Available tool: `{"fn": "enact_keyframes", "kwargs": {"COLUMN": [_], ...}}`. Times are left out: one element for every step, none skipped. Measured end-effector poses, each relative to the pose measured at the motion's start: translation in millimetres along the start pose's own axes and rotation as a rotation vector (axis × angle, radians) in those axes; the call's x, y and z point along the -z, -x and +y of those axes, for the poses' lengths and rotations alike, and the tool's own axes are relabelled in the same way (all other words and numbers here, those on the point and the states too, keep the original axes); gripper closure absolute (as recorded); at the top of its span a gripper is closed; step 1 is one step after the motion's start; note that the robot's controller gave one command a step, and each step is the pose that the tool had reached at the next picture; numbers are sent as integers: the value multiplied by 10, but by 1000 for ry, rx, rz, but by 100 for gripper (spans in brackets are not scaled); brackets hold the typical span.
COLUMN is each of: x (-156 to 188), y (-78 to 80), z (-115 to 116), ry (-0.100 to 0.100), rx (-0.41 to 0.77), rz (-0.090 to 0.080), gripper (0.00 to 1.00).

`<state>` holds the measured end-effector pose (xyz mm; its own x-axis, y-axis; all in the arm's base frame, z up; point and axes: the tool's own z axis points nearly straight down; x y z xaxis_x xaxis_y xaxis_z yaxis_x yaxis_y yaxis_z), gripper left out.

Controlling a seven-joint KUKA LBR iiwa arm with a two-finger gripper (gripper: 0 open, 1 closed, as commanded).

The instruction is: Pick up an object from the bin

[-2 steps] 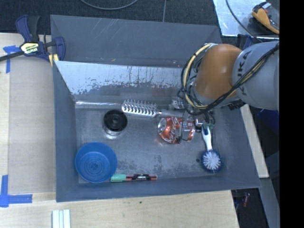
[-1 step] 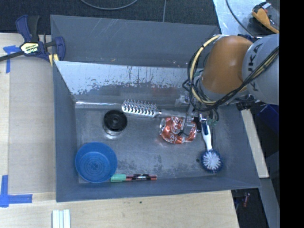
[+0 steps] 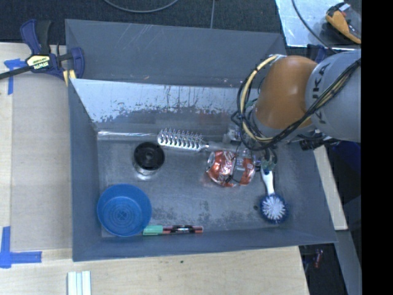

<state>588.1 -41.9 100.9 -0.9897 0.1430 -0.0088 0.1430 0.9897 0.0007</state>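
My gripper (image 3: pixel 244 157) is low in the right half of the bin, directly against a crumpled red and silver foil packet (image 3: pixel 222 168) lying on the floor there. Its lower end overlaps the packet's right side. A dish brush (image 3: pixel 271 196) with a white handle and a blue and white bristle head lies just right of the packet, its head pointing toward the bin's front. A silver ribbed hairbrush (image 3: pixel 182 141) rests left of the gripper near the back wall.
A black round jar (image 3: pixel 148 156) stands left of centre. A blue round lid (image 3: pixel 124 209) sits in the front left corner, with a green, black and red marker (image 3: pixel 174 229) along the front wall. The arm's orange dome and cables hang over the right wall.
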Motion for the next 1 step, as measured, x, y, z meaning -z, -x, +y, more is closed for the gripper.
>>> {"fn": "enact_keyframes", "kwargs": {"x": [-244], "y": [-17], "z": [17], "ry": [6], "rx": [-187], "rz": [-27], "gripper": [0]}}
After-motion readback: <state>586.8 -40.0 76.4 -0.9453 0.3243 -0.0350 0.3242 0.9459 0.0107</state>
